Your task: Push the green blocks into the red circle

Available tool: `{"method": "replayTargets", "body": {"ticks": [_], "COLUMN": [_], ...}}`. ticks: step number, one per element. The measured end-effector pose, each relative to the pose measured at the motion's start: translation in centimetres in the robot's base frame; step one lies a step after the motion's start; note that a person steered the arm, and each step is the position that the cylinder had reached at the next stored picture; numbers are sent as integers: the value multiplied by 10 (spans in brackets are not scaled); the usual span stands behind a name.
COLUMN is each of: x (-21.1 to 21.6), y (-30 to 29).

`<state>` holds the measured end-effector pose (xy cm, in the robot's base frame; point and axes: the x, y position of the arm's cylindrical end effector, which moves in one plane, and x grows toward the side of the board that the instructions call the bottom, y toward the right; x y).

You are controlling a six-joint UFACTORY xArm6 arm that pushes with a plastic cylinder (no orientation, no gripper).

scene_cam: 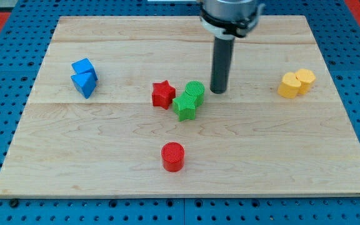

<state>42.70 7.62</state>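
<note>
So the two green blocks sit near the middle of the worktop point(105, 131), pressed right up against each other. The green cylinder point(194, 91) is the one nearer the view's top and right, and the green star point(184, 107) is tucked in against its lower left. Both have that fine ribbed texture, with a matte finish and a bright lime colour.

The red cylinder point(172, 156) stands on its own toward the view's bottom, well apart from the greens, round top facing up, same ribbed surface. A red star point(162, 94) sits just left of the green star, close to touching or touching, hard to say which.

No pincer on this arm, so nothing is being held. It's just a straight dark rod coming down from a metal collar, smooth and slightly glossy. My tip point(218, 92) rests on the wood just to the right of the green cylinder, with a sliver of gap between them.

Off to the left there's a blue cube point(82, 66) and a blue wedge-like block point(84, 84) touching. On the right, a yellow heart point(305, 78) and another yellow block point(288, 85) huddle together.

The worktop is pale planked wood with visible grain, lying on a blue pegboard point(5, 94).
</note>
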Motion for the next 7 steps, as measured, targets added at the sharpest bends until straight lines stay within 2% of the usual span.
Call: {"method": "replayTargets", "body": {"ticks": [1, 2, 3, 4, 5, 6, 7], "x": [1, -36, -61, -42, 3, 19, 4], "y": [-36, -18, -32, -71, -86, -106, -104]}}
